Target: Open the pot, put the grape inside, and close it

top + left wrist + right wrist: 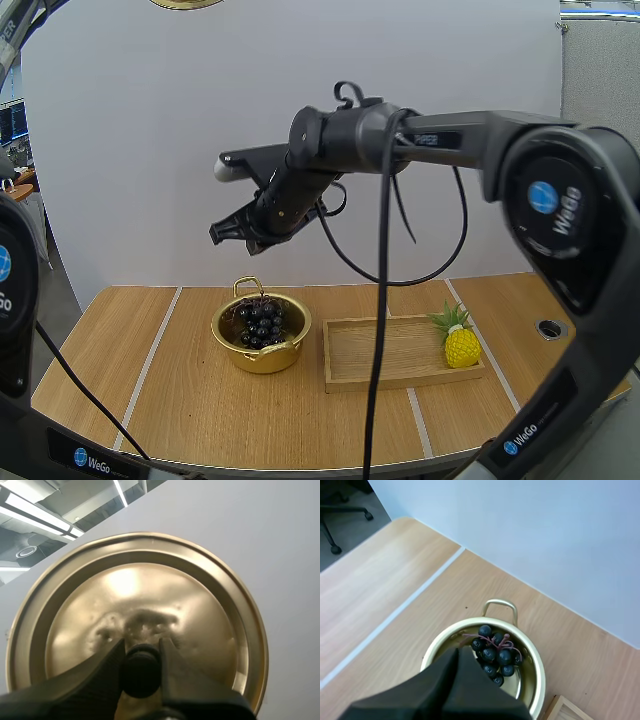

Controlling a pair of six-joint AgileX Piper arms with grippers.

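Grapes (pixel 260 322) lie inside the pot (pixel 262 362), a single dark bunch resting on its bottom. The pot stands uncovered on the surface (pixel 170 400), just beside the wooden tray (pixel 380 352). Left fingers (pixel 100 675) pinch the black knob (pixel 141 672) of the lid (pixel 150 590) between them and hold it up away from the pot, I judge so that the mouth is free for loading. Right fingers (pixel 452 690) hang above the pot, pressed together on nothing, which suits a bunch already let go. By count: one pot, one lid, one bunch, one tray, and one toy pineapple (pixel 461 345) standing at the tray's right end. What remains, as I judge it, is setting the lid back on
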